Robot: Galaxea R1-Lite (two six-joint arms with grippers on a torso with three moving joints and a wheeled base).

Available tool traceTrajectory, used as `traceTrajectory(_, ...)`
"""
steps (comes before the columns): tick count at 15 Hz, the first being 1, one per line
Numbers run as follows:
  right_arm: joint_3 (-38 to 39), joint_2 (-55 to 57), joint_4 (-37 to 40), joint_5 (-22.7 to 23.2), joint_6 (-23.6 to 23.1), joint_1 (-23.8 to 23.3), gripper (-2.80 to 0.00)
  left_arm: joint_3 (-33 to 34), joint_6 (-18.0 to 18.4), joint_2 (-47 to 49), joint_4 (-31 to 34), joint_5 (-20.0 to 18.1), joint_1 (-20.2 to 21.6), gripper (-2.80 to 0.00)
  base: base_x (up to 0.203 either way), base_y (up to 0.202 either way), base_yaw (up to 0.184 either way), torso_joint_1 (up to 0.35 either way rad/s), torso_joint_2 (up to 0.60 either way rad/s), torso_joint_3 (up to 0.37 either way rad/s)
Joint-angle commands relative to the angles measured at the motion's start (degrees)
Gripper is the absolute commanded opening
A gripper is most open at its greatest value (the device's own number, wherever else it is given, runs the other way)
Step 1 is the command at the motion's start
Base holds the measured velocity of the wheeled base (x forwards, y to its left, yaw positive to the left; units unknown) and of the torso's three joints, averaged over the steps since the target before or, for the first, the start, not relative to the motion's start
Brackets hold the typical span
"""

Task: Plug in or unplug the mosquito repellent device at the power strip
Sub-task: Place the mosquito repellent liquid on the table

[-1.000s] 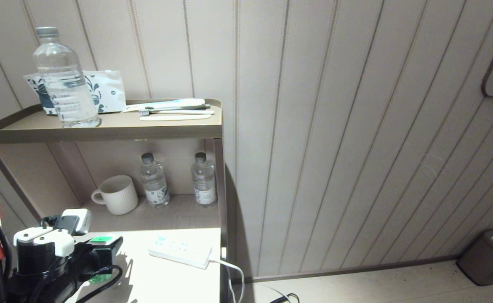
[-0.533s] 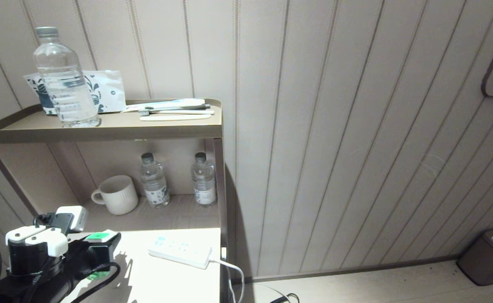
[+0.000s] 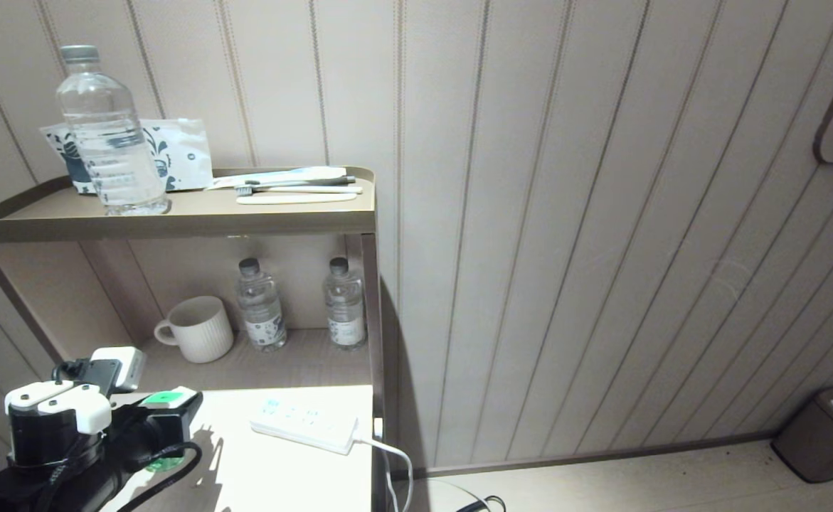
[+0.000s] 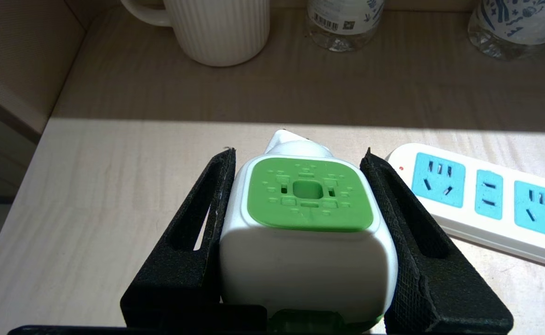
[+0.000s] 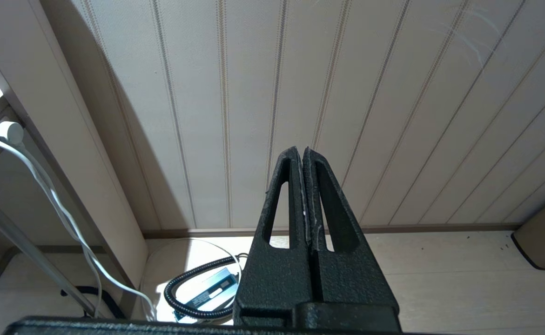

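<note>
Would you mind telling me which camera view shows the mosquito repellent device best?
The left wrist view: the mosquito repellent device fills the frame, clamped in the left gripper. The head view shows only its small green top among the arm's parts. The right wrist view does not show it.

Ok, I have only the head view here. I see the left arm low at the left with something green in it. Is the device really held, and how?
Observer: Yes. In the left wrist view the left gripper is shut on the mosquito repellent device, one finger against each white side, green face toward the camera.
Operator: Are the sockets of the strip all free?
Observer: The three sockets of the power strip that the left wrist view shows are empty; the strip's far end is cut off there.
Operator: And the right arm? I do not see it at all.
Observer: The right gripper is shut on nothing, pointing at the panelled wall above the floor.
</note>
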Motion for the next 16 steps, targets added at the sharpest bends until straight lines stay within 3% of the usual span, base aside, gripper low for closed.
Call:
traceTrajectory(1, 0.0, 0.1, 0.0, 0.0, 0.0, 0.0, -2.80, -0.3, -0.1, 0.1, -2.8, 0.1, 0.0, -2.80, 0.000, 0.000, 0.000, 0.000, 0.00, 0.000)
traceTrajectory(16, 0.0, 0.2, -0.1, 0.0, -0.2, 0.0, -2.80, 0.3, -0.2, -0.2, -2.8, 0.1, 0.2, -2.80, 0.000, 0.000, 0.000, 0.000, 0.00, 0.000)
